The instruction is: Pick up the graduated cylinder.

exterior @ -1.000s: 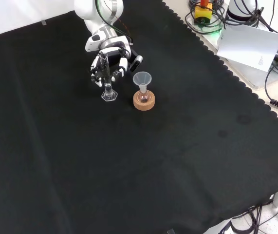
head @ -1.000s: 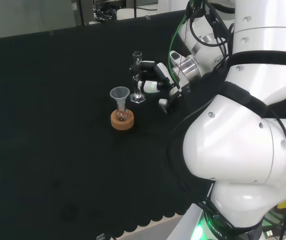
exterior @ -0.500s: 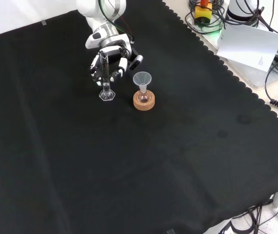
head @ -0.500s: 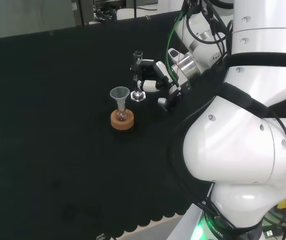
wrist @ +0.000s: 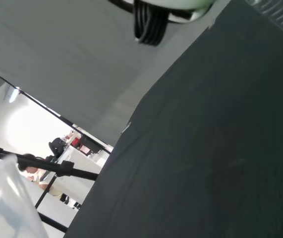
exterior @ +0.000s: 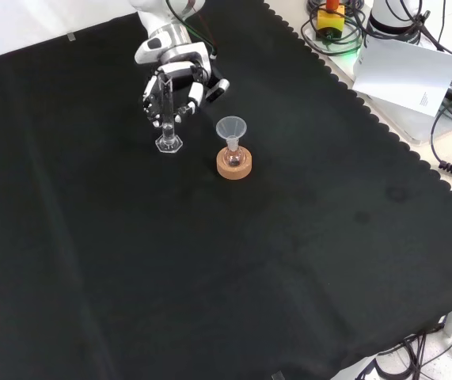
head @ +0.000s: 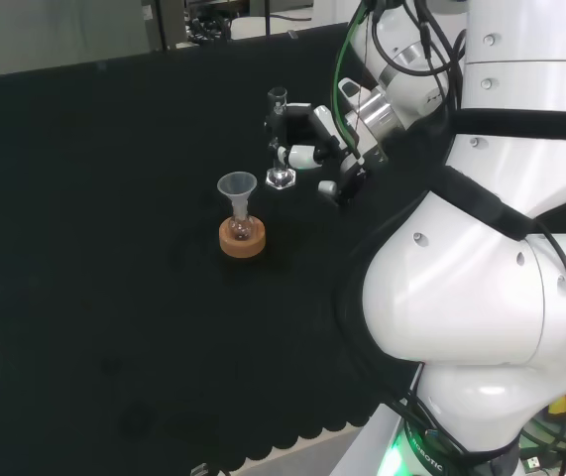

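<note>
Now the hand (exterior: 175,82) is curled round the cylinder (exterior: 166,119), upright and apparently just off the tabletop (exterior: 210,269), left of the funnelled flask (exterior: 231,146) in the front view. The lift seems underway; next, raise it straight, keeping it vertical.

The cloth (exterior: 289,261) is black and matt, with a scalloped edge. The cylinder (exterior: 166,119) is clear and glossy like glass; the funnel (exterior: 230,128) is milky, translucent plastic, unlike the clear small flask (head: 240,227) beneath it, which sits in a ring (exterior: 233,165) of tan, dull cork. The hand (exterior: 176,79) and the arm (head: 481,327) wear smooth, shiny white plastic with black parts.
</note>
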Robot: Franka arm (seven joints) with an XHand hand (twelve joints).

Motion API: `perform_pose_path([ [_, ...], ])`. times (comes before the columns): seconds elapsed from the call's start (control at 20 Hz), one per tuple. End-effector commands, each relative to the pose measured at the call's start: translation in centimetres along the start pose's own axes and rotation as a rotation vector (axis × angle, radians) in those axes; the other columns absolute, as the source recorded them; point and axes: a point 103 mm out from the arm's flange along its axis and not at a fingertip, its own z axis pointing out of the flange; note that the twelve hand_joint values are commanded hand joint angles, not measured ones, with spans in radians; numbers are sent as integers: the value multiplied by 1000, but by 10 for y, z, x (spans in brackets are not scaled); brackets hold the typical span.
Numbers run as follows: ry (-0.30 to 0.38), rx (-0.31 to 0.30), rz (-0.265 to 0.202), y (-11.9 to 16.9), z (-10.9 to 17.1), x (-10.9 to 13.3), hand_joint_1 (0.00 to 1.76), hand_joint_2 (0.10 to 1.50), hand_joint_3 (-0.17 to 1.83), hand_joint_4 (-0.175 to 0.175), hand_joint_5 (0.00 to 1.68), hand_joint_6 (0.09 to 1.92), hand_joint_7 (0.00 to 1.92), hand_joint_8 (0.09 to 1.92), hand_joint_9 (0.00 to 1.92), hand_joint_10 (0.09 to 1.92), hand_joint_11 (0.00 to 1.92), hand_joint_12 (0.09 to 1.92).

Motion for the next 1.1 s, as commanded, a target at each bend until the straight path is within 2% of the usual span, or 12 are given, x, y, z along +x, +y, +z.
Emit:
perform_pose_path([
  [0.05, -51, -4, 18, -3, -22, 3, 1339, 1160, 74, -63, 921, 824, 822, 1267, 1184, 422, 1041, 894],
  [0.25, -103, 15, 31, -6, -33, 7, 1353, 1153, 5, -56, 944, 816, 895, 1182, 1295, 335, 1120, 839],
  [0.5, -146, 72, 36, -6, -39, 12, 1360, 1140, -4, -42, 957, 812, 929, 1134, 1347, 287, 1154, 807],
  [0.75, -281, 168, 19, -5, -46, 22, 1363, 1132, -7, -37, 969, 798, 946, 1107, 1365, 263, 1163, 801],
  [0.95, -349, 224, 28, -7, -60, 31, 1365, 1126, -9, -31, 990, 775, 960, 1086, 1395, 221, 1173, 789],
  [1.1, -438, 284, 33, -11, -71, 41, 1366, 1124, -10, -28, 994, 773, 965, 1080, 1406, 216, 1177, 788],
])
